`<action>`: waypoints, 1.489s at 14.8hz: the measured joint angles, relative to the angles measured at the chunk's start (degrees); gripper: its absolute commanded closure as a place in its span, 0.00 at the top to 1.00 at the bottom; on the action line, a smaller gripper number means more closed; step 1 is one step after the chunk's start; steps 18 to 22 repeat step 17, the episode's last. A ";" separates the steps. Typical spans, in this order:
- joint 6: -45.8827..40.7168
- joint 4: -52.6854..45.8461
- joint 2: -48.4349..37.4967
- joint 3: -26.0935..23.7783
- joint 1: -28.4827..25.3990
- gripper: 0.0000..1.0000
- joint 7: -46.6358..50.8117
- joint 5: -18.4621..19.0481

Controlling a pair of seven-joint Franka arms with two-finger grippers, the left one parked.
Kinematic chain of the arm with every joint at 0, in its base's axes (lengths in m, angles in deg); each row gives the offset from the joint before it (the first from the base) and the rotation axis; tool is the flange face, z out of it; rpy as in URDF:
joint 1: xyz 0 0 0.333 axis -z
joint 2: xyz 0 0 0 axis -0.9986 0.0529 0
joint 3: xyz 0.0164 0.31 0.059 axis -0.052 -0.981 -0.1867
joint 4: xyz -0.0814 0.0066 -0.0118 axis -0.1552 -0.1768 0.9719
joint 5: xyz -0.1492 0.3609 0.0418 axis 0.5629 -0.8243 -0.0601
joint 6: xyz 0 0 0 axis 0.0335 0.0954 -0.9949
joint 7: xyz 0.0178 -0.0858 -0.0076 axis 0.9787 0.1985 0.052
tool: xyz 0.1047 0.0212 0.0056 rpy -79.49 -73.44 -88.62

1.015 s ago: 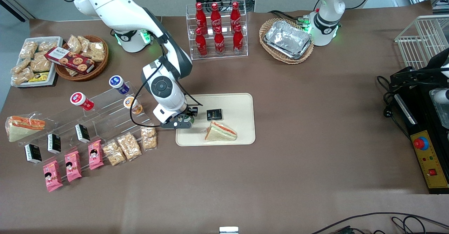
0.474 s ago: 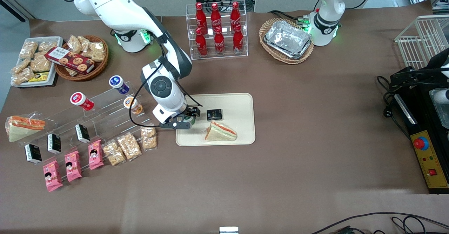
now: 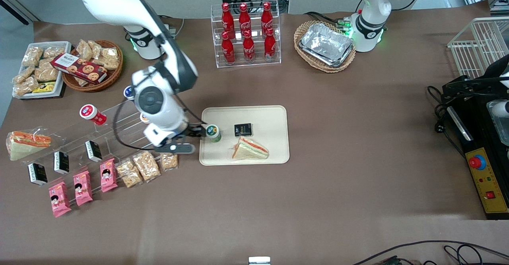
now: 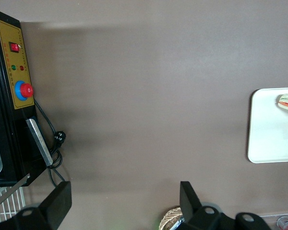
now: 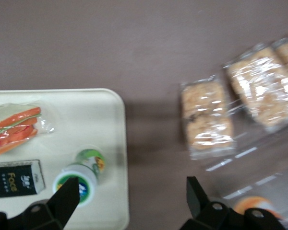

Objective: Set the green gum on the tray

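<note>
The green gum (image 3: 213, 132) stands upright on the cream tray (image 3: 270, 116), near the tray's edge toward the working arm's end. The right wrist view shows its white lid with the green label (image 5: 79, 179) on the tray (image 5: 62, 110). My right gripper (image 3: 197, 131) is open and empty, raised above the tray's edge and the table beside it. It holds nothing, and the gum stands free beside it. In the right wrist view the gripper (image 5: 132, 189) spans the tray's edge, with one finger (image 5: 69, 196) over the gum's lid.
A wrapped sandwich (image 3: 249, 149) and a black packet (image 3: 243, 129) lie on the tray. A clear stepped rack (image 3: 119, 128) holds red (image 3: 92, 114) and orange (image 5: 252, 206) canisters and black packets. Snack bags (image 5: 206, 120) lie by the tray. Cola bottles (image 3: 246, 34) and a foil-tray basket (image 3: 325, 45) stand farther from the camera.
My gripper has let go of the green gum, which now stands free on the tray. The arm has risen and pulled back toward the working arm's end.
</note>
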 measured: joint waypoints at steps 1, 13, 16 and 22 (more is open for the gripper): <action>-2.62 -0.83 -1.21 1.00 0.55 0.99 -2.35 0.03; -31.81 -14.53 -13.63 4.13 15.99 1.00 -22.93 0.04; -34.23 -16.74 -13.41 4.16 18.72 1.00 -23.71 0.06; -34.97 -17.35 -13.33 4.17 19.44 1.00 -23.89 0.08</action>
